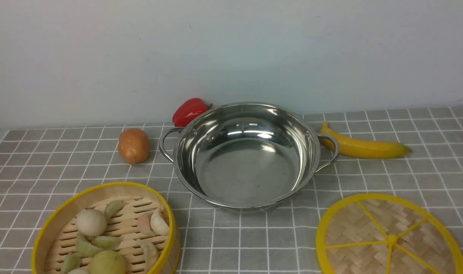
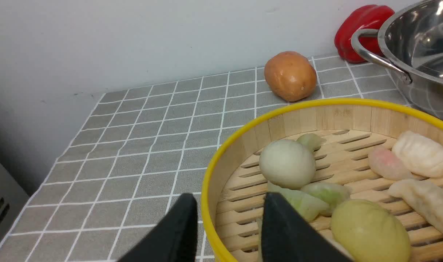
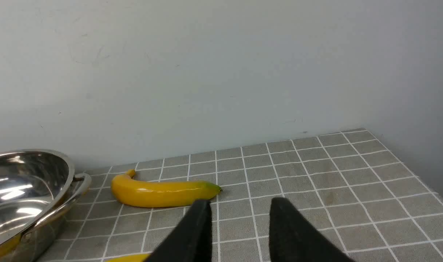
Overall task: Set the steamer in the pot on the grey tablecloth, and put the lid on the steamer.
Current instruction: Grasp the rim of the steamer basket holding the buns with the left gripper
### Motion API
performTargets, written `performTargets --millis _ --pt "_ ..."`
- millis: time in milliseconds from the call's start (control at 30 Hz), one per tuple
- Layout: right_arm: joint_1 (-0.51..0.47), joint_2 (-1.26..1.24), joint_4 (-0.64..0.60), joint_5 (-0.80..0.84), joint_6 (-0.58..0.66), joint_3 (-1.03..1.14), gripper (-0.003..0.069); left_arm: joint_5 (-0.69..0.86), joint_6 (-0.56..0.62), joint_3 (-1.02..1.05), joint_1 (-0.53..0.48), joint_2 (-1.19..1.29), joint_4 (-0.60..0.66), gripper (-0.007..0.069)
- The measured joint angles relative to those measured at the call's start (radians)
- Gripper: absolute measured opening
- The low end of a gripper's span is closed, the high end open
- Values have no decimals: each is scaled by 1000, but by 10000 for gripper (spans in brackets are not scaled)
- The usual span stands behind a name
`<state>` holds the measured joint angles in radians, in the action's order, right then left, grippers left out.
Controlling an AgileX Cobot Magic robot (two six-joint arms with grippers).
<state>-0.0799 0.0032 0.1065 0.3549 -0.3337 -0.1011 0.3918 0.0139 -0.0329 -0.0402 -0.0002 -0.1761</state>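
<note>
The dumpling-filled steamer [image 1: 102,185] is set left of the empty pot [image 1: 303,152], nearer the robot, with the parted jaws of the left gripper [image 2: 230,222] held above its near rim, while those of the right gripper [image 3: 239,225] are held parted right of the pot, by the lid [image 1: 368,224].

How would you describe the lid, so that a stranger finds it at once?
Start at the shiny steel pot in the middle of the grey tablecloth. The lid lies flat on the cloth nearer the camera, to the pot's right. Unlike the deep steamer on the left, which holds dumplings, it is a flat woven disc with yellow spokes.
</note>
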Motion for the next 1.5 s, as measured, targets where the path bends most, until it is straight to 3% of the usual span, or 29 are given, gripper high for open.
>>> performTargets --millis 800,1067,1300,1433,1500 --pt "0 0 0 0 0 0 244 0 1 0 0 0 -1 243" --pt "0 0 0 0 0 0 244 0 78 0 0 0 -160 243" --pt "0 0 0 0 1 0 244 -10 83 0 0 0 -185 243" --pt "0 0 0 0 1 0 244 -106 26 0 0 0 -72 243" --pt "0 0 0 0 1 0 244 -182 -58 0 0 0 89 243"
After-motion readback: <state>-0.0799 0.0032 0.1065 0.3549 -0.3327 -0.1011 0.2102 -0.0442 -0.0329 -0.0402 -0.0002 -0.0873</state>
